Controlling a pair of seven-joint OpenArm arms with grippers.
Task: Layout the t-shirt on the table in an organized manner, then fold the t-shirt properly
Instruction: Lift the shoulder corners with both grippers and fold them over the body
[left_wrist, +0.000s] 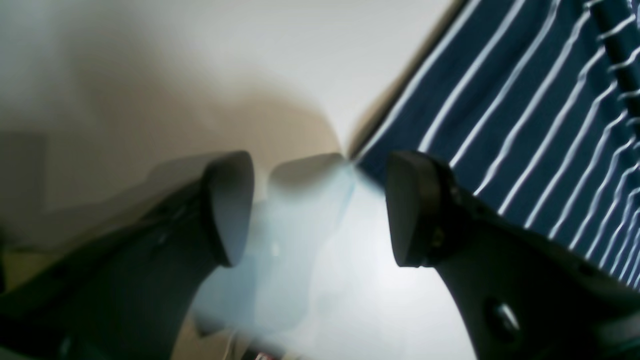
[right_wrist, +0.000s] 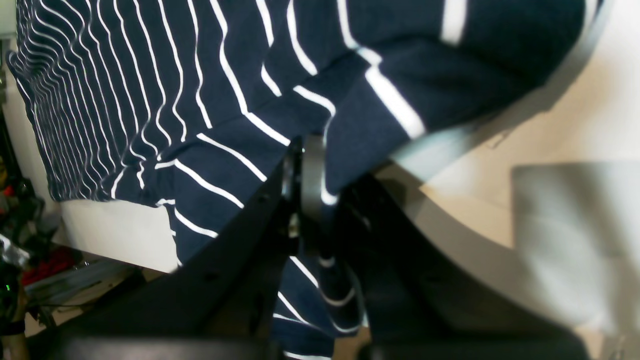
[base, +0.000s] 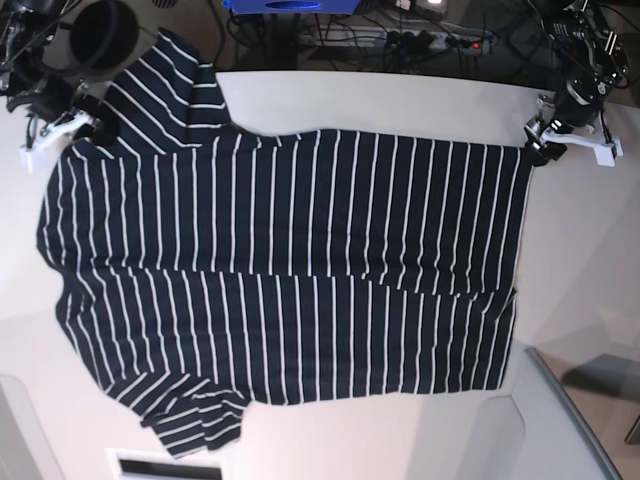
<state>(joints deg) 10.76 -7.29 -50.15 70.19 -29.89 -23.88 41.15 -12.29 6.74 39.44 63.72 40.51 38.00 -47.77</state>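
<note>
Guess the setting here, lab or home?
Likely a robotics lab: striped t-shirt spread on a broad off-white table, cables and a power strip behind its far edge, arms at both corners.

Navy white-striped t-shirt (base: 290, 260), off-white table (base: 580, 250)

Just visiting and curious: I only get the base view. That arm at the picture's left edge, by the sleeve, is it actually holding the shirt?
Observer: Yes. The right wrist view shows the right fingers shut on a fold of the t-shirt.
Operator: And the arm at the top right corner?
Observer: The left wrist view shows the left fingers open with nothing between them, over the table, with the t-shirt's edge just beside them.
</note>
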